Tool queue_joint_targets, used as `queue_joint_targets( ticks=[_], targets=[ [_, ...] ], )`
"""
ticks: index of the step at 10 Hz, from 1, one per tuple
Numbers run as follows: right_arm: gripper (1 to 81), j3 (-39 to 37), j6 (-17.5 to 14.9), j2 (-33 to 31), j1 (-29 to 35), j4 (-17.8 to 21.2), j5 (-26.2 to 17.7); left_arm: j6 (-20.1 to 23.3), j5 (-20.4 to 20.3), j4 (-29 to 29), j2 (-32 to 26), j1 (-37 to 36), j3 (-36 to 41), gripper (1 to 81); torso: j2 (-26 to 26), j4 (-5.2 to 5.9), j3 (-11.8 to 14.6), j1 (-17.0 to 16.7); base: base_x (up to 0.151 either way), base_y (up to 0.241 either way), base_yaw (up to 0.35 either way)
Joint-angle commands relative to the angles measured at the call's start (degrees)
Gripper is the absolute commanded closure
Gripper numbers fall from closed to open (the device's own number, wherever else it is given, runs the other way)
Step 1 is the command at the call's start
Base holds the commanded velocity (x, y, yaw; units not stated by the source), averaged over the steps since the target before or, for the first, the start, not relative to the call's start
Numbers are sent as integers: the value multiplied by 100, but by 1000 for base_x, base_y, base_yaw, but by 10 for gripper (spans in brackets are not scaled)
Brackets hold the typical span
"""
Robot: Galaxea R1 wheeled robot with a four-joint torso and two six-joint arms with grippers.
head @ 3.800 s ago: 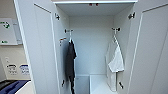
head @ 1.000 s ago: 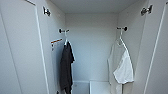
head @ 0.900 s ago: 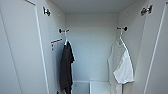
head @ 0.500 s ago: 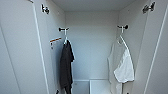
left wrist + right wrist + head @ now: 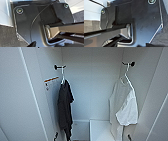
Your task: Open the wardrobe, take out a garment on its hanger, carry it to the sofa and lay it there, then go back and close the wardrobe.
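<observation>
grippers: we can't tell how the jaws stand on either side. In both wrist views we mostly get the robot's own dark plate and bar, with bits of grey carpet [image 5: 7, 36] and white panel [image 5: 3, 11] around the edges.

tips at the bottom: two small dark tips poke up at the lower edge of the head view, one lower left [image 5: 55, 136] and one lower right [image 5: 129, 137]. Too small for us to say more.

wardrobe: open, and we're looking straight into it. The left door [image 5: 15, 102] fills the left side of the frame, and the right door [image 5: 160, 109] runs down the right edge. Inside it's all white.

floor of it: a pale raised block or shelf [image 5: 100, 129] sits at the bottom centre, a bit right of middle.

black shirt: hangs left of centre [image 5: 65, 109] on a white hanger from a dark hook [image 5: 58, 67] on the left inner wall, reaching down near the bottom of the frame.

sticker: a label with an orange stripe [image 5: 51, 82] is on the left inner wall, just left of the black shirt's top.

garment: the white tee [image 5: 125, 109] hangs at the right of the frame, well apart from the black shirt, its lower part bunched out toward the right.

hanger: thin and white [image 5: 127, 78], hooked over a dark peg [image 5: 130, 64] on the right inner wall at upper right, with the garment draped on it.

back wall: plain white [image 5: 92, 84] between the two shirts.
</observation>
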Motion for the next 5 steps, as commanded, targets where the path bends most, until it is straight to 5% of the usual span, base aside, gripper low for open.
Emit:
queue_joint_targets(
  ticks=[1,5],
  targets=[
    [10,24,-10,25,279,-13,-305,19,400,4,84,-229,-55,10,0,0,0,0,0,0,0],
    [10,25,-10,-28,260,-5,-314,45,488,47,-397,-360,759,10,2,0,2,2,0,0,0]
  ],
)
